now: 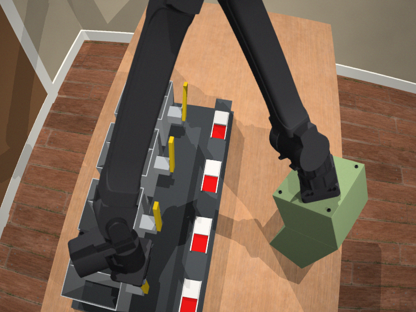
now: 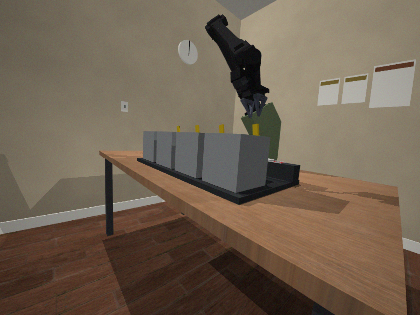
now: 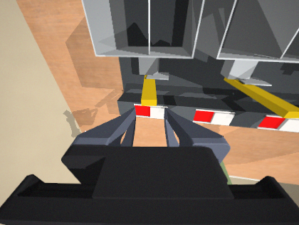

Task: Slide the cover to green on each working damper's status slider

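Observation:
Four grey box dampers stand in a row on a dark base plate (image 1: 187,187), each with a yellow lever on its shaft. The four sliders (image 1: 220,125) (image 1: 211,175) (image 1: 200,234) (image 1: 189,297) all show red beside a white cover. My gripper (image 2: 255,107) hangs fingers-down a little above the yellow lever (image 2: 255,128) of the end damper (image 2: 234,161), without touching it. In the wrist view the fingers stand partly apart with nothing between them, and that lever (image 3: 149,92) and its slider (image 3: 151,111) lie below. In the top view my wrist hides the fingertips.
The arm's green pedestal (image 1: 319,208) stands on the table on the slider side of the plate. The forearm stretches over the row of dampers and hides parts of them in the top view. The neighbouring damper's lever (image 3: 261,97) lies to the right in the wrist view.

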